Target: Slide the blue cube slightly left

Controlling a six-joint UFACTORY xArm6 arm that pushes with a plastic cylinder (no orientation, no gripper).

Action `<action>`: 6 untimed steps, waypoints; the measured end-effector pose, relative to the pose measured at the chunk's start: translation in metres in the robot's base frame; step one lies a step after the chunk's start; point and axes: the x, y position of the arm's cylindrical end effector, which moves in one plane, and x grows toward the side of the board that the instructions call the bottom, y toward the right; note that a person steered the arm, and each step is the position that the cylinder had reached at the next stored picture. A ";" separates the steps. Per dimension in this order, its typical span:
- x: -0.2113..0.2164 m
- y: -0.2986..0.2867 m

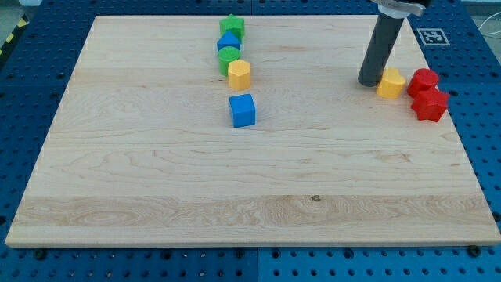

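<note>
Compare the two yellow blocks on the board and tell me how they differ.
Place: the yellow block in the column sits near the view's top centre; the yellow block by my tip sits at the view's right.
Neighbours: the first touches a green block above it, with the blue cube apart below; the second lies beside the two red blocks.
My tip is against the second only.
Both are similar in size.
</note>
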 end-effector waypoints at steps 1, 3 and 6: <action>-0.001 0.007; 0.021 -0.062; 0.000 -0.272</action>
